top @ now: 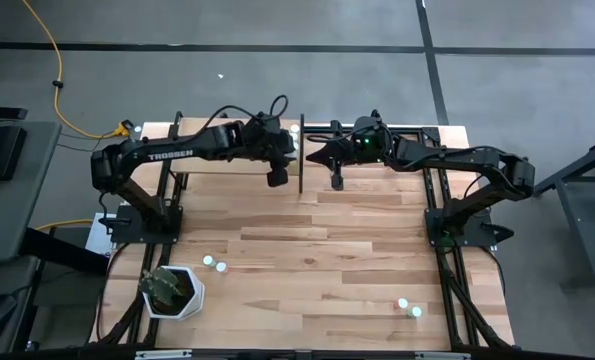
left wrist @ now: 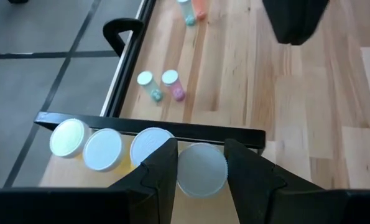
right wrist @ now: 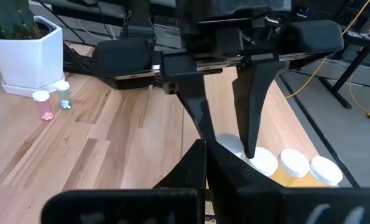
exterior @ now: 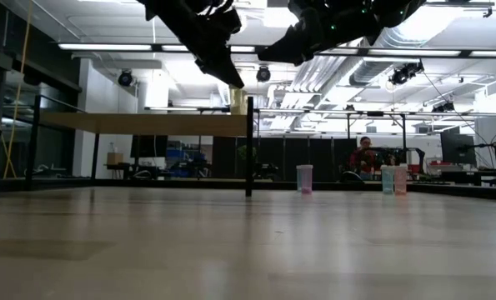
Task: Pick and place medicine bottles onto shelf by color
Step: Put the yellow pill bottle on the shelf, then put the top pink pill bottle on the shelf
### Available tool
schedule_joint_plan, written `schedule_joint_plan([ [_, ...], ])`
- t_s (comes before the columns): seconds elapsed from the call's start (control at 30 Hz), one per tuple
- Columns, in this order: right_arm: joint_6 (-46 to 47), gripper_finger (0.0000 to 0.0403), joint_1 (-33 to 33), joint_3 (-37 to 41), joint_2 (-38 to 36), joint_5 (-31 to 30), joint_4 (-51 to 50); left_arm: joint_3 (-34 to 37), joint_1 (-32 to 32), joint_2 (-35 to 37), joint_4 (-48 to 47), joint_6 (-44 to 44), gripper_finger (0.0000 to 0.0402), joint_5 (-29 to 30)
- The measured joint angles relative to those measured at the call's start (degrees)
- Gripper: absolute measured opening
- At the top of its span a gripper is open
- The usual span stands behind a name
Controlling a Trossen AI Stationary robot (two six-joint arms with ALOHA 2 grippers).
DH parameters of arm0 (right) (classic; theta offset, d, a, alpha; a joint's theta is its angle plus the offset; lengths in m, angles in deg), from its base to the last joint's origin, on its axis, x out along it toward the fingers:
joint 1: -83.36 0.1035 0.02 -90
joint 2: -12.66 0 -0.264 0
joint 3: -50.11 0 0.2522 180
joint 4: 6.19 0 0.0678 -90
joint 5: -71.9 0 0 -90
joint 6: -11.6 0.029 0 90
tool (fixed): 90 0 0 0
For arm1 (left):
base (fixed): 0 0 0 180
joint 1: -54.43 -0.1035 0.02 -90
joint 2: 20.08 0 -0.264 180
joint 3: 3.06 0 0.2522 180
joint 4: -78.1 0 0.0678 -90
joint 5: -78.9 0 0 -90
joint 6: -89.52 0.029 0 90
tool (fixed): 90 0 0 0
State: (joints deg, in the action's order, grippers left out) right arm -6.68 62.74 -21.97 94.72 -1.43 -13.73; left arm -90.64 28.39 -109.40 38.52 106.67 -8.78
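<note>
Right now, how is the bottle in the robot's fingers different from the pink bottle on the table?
The held bottle sits up at the shelf between the left gripper fingers; the pink bottle stands free on the table. The held bottle joins a row of capped bottles; the pink one has one greenish neighbour. Both have white caps.

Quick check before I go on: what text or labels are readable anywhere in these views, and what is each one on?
"TROSSEN": white letters on the left arm, read in the high view.
Medicine bottles: no label readable on caps or sides in any view.
Shelf and plant pot: no markings seen.
Room behind the table in the low view: any signs are too small to read.
</note>
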Motion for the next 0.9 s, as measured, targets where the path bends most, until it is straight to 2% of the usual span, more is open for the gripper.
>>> schedule_joint_plan([
  [0.47,0.2,0.0,0.0,0.0,0.0,0.01,0.0,0.0,0.02,-0.02,0.0,1.06,0.0116,-0.19],
  [0.9,0.2,0.0,0.0,0.0,0.0,0.01,0.0,-0.02,0.02,-0.07,0.3,1.07,0.0186,-0.19],
])
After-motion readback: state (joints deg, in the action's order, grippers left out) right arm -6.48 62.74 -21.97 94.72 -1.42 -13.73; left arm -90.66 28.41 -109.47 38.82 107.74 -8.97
